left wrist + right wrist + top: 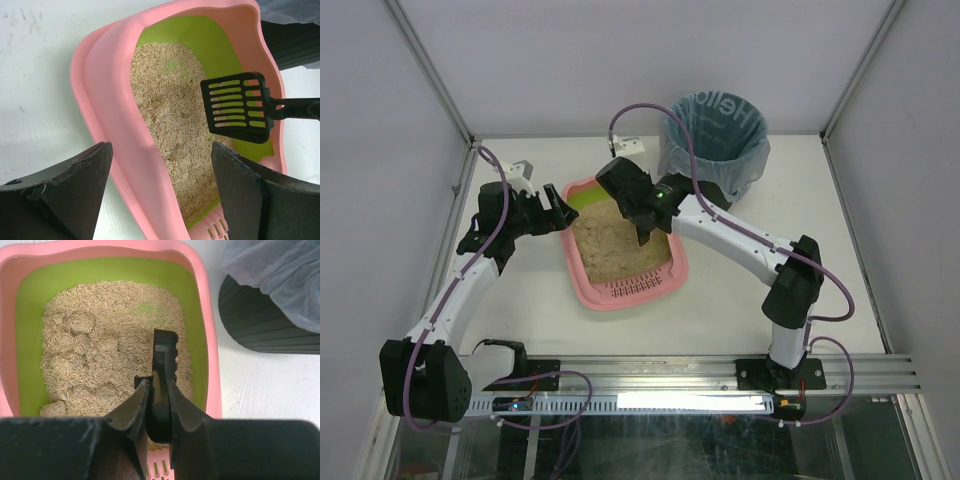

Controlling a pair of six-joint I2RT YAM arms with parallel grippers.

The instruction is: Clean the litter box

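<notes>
The litter box [630, 292] is seen at the middle of the table [520, 300], its slotted ledge turned to 6 o'clock and its sand heaped toward that end. The left arm is stretched up from its base at 7 o'clock and bent at the wrist toward 3 o'clock. The left gripper [563, 212] is brought to the tray's 10 o'clock corner, fingers spread wide with the pink rim between them; contact cannot be made out. The right arm is folded at a raised elbow at 4 o'clock and reached toward 10 o'clock. The right gripper [158, 390] is clamped on the handle of the black scoop [237, 107], which is held over the litter. The bag-lined bin [713, 140] is stood at 1 o'clock.
</notes>
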